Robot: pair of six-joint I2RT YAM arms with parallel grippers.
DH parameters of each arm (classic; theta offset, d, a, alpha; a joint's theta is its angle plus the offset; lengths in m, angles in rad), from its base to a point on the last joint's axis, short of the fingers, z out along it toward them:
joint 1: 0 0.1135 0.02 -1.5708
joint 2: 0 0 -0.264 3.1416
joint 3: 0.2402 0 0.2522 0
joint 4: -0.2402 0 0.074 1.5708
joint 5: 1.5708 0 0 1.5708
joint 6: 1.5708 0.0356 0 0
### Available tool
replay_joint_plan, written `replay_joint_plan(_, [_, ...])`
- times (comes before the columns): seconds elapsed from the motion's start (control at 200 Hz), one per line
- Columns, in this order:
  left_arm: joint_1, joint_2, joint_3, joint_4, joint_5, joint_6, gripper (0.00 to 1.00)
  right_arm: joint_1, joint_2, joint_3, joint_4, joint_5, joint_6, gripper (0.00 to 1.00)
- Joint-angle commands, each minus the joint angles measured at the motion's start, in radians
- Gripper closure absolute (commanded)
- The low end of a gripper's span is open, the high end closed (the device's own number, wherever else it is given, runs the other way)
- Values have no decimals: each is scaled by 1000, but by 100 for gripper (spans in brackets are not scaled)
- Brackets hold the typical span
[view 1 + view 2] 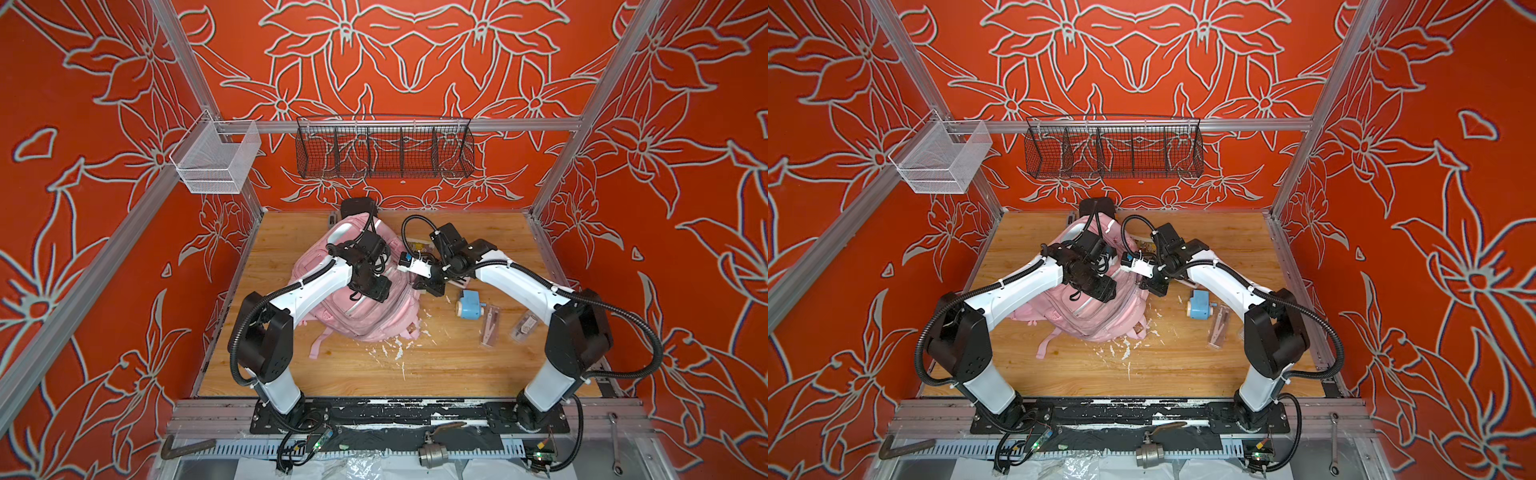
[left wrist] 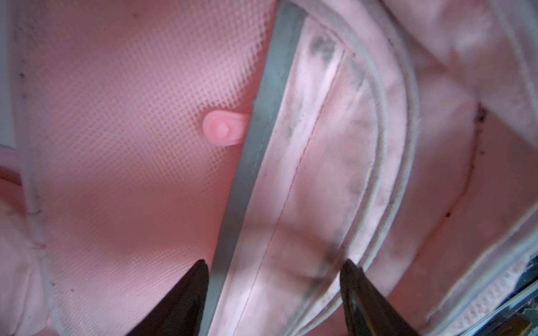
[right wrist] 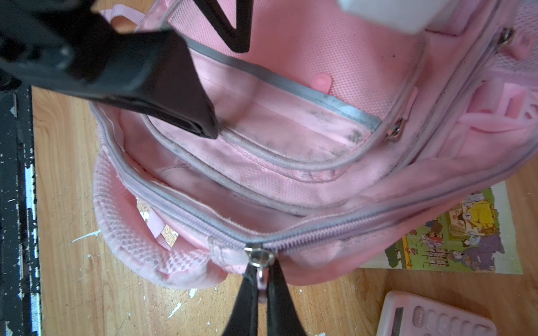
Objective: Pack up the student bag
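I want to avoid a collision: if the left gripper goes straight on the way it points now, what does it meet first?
Most likely the student bag: the open left gripper points at its soiled pink fabric beside the grey strip. How near it is, I cannot tell.

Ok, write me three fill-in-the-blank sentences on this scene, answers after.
The right gripper is shut on the zipper pull of the ____ student bag.
The left gripper is at the bag with its jaws ____.
The pencil sharpener on the table is ____.
Missing: pink; open; blue.
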Motion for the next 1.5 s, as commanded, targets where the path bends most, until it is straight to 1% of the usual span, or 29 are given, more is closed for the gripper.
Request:
replay_joint_plan(0.0, [-7,-51,-36,34,41,29,28,-9,-7,32,24,-60,-18,100])
replay_joint_plan(0.08, [-12,-52,-44,40,28,25,27,-10,-10,29,34,-63,-15,100])
replay_joint_plan(0.19, [-24,-20,-36,30,-47,7,27,-12,-9,36,29,-71,-15,100])
replay_joint_plan(0.235, [-25,1,-23,15,-75,-8,28,-11,-6,41,23,-72,-12,100])
replay_joint_plan(0.27, [-24,17,-8,3,-82,-17,33,-11,-5,45,19,-71,-8,100])
replay_joint_plan(0.295, [-26,26,3,-5,-87,-30,39,-12,-4,49,18,-71,-3,100])
replay_joint_plan(0.315, [-26,33,12,-14,-92,-43,48,-11,-3,51,16,-67,2,100])
replay_joint_plan(0.365, [-24,48,36,-52,-127,-91,74,-11,0,56,12,-52,8,100])
replay_joint_plan(0.385, [-24,49,45,-67,-133,-113,83,-11,0,58,14,-44,11,100])
replay_joint_plan(0.42, [-24,47,51,-91,-130,-142,92,-11,2,60,18,-26,14,100])
replay_joint_plan(0.46, [-24,29,45,-108,-120,-179,100,-12,3,65,26,-7,17,100])
replay_joint_plan(0.575, [-28,-72,5,-116,-78,-275,100,-23,27,106,43,-2,20,100])
replay_joint_plan(0.726, [-35,-171,-13,-106,-31,-376,100,-23,121,244,1,6,-5,100])
replay_joint_plan(0.906, [-41,-165,5,-39,46,-465,100,-27,220,402,-67,39,-53,100])
replay_joint_plan(1.031, [-32,-138,9,50,80,-522,100,-25,259,482,-148,98,-100,100])
replay_joint_plan(1.096, [-11,-116,22,95,105,-563,100,-24,264,510,-199,129,-119,100])
replay_joint_plan(1.176, [18,-92,25,159,139,-608,100,-13,252,514,-242,171,-133,100])
replay_joint_plan(1.276, [49,-79,14,240,166,-664,100,13,215,467,-260,232,-155,100])
replay_joint_plan(1.351, [65,-76,7,275,169,-698,100,41,191,435,-276,300,-162,100])
replay_joint_plan(1.496, [88,-95,-41,350,163,-757,100,87,169,396,-306,374,-147,100])
